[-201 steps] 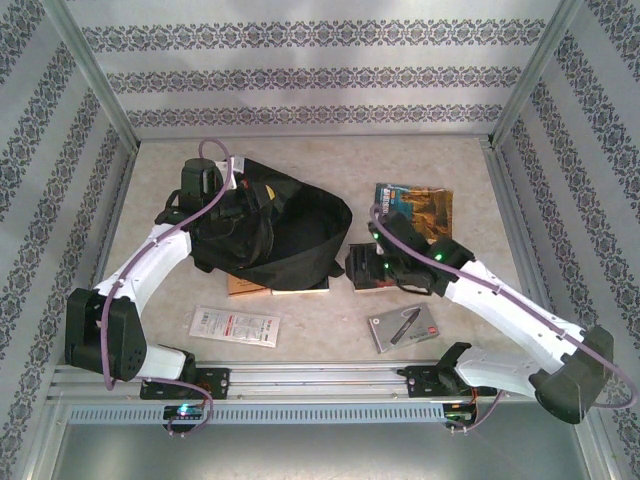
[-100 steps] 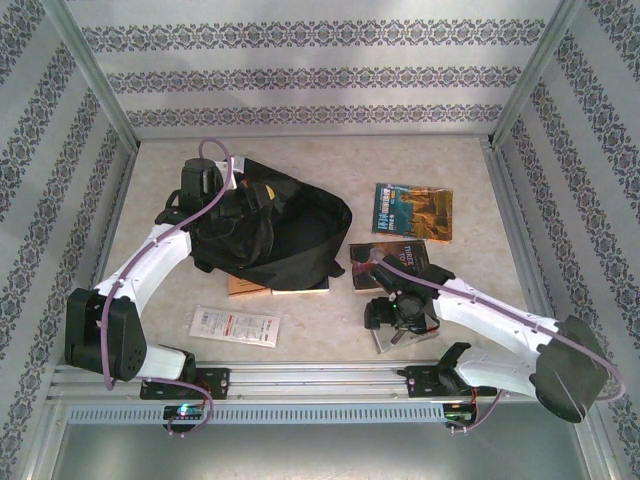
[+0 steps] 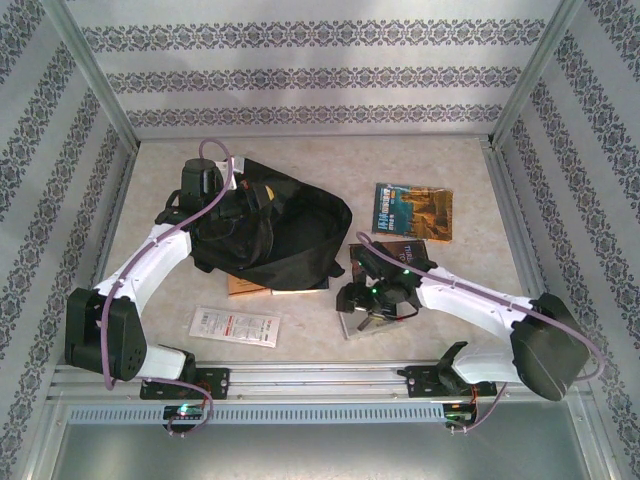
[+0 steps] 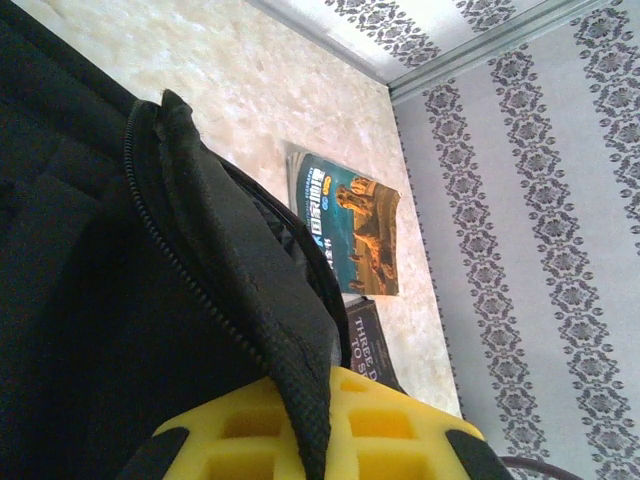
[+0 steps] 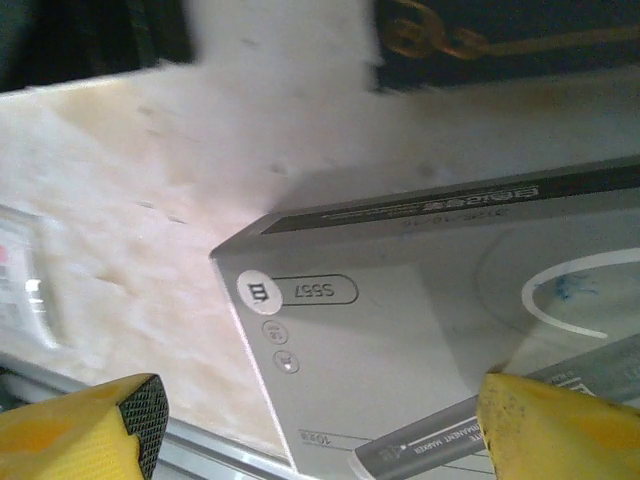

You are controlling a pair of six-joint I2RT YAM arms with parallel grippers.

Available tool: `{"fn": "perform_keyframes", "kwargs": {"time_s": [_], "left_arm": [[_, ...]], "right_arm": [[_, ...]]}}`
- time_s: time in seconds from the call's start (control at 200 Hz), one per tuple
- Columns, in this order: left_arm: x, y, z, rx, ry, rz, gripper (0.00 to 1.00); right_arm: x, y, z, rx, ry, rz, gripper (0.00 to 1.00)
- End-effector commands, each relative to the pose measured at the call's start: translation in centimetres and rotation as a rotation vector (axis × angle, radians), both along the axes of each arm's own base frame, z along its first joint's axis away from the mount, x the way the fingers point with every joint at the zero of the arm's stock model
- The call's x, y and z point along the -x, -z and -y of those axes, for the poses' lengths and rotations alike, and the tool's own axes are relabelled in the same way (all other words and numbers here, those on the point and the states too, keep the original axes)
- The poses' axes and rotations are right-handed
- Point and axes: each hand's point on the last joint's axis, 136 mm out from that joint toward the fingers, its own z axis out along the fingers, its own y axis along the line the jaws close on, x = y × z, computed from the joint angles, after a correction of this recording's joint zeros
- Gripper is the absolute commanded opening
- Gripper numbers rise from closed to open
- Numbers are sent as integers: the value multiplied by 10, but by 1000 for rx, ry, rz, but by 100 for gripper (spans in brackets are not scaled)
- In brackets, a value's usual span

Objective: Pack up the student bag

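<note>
Right of the single student bag (image 3: pixel 290 235) lie two books (image 3: pixel 413 210) (image 3: pixel 405 248).

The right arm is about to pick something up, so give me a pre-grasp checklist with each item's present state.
1. Hold on the bag: ok. The left pincer is shut on the student bag, with its rim fabric between the fingers.
2. Bag mouth: ok. It looks open in the top view.
3. The right pincer: ok. It is open, with its fingers spread wide.
4. Aim: ok. The grey marker pack lies right below it.
5. Pack apart from the dark book: ok. A bare strip of table separates them.
6. Pack gripped: not ok. The fingers are not closed on it.
</note>
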Motion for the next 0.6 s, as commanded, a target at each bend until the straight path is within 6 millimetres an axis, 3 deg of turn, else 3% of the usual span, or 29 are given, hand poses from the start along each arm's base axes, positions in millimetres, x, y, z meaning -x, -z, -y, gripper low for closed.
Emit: {"fn": "perform_keyframes", "kwargs": {"time_s": [0.0, 0.08, 0.16, 0.33, 0.38, 0.47, 0.595], "left_arm": [[-2, 7, 0, -40, 4, -12, 0], [-3, 12, 2, -40, 11, -25, 0], [-2, 18, 7, -46, 30, -40, 0], [6, 34, 28, -128, 96, -70, 0], [10, 40, 37, -150, 124, -84, 0], [19, 56, 55, -199, 184, -121, 0], [33, 79, 80, -250, 265, -172, 0]], "right_arm": [[-15, -28, -30, -108, -60, 69, 82], [-20, -44, -24, -110, -71, 127, 83], [-26, -53, -4, -77, -21, 184, 83], [-34, -36, 73, 135, 156, 197, 94], [-35, -29, 87, 167, 190, 189, 97], [-37, -16, 102, 182, 242, 174, 98], [-36, 0, 95, 120, 238, 116, 98]]}}
